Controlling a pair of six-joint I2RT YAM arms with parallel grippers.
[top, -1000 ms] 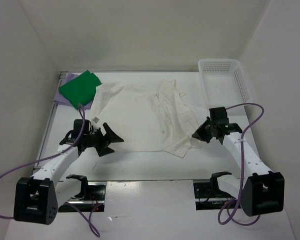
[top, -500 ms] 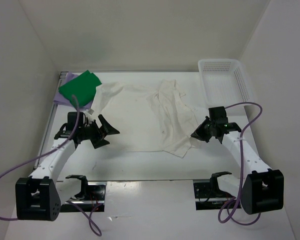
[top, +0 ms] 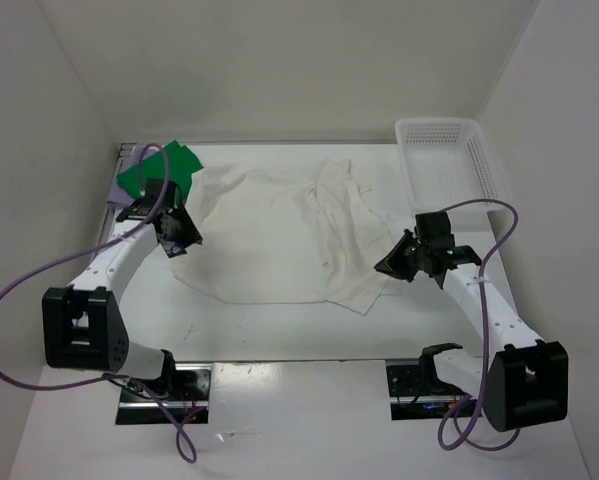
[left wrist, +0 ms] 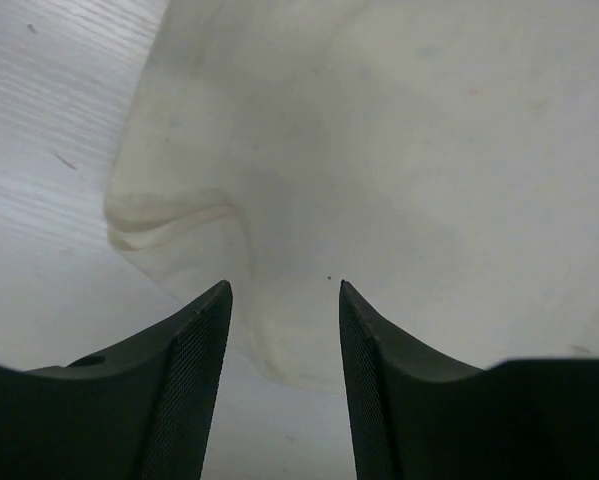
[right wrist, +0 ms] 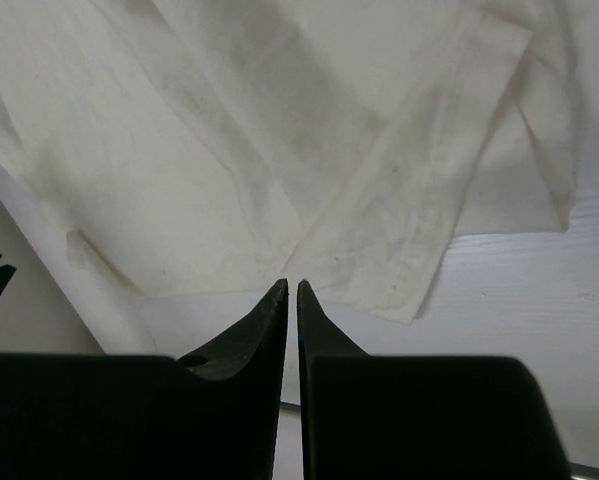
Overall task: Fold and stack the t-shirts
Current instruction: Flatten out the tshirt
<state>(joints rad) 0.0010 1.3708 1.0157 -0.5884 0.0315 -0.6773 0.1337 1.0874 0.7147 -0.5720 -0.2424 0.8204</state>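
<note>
While the cream-white t-shirt [top: 269,240] lies spread over the middle of the worktop [top: 279,325], rumpled and partly doubled over on its right half, both arms reach in to its opposite sides. At the shirt's left edge the left gripper [top: 183,240] hangs with its jaws apart. In the left wrist view there is a clear gap at the left gripper [left wrist: 284,290], and the curled hem of the white t-shirt [left wrist: 399,150] lies on the worktop under and beyond the tips, with nothing pinched between them. By the shirt's lower right hem, toward the right edge of the worktop, the right gripper [top: 383,268] points at the cloth. In the right wrist view only a thin slit shows between the fingers of the right gripper [right wrist: 291,288], so it is all but closed. No cloth can be seen caught in it, and the white t-shirt [right wrist: 229,150] lies in flat folds just ahead of the tips. Folded at the far left corner is the green t-shirt [top: 137,180], resting on the lavender t-shirt [top: 117,196], whose edge peeks out beneath it. At the far right corner stands a white mesh basket [top: 449,125], apart from the shirts
</note>
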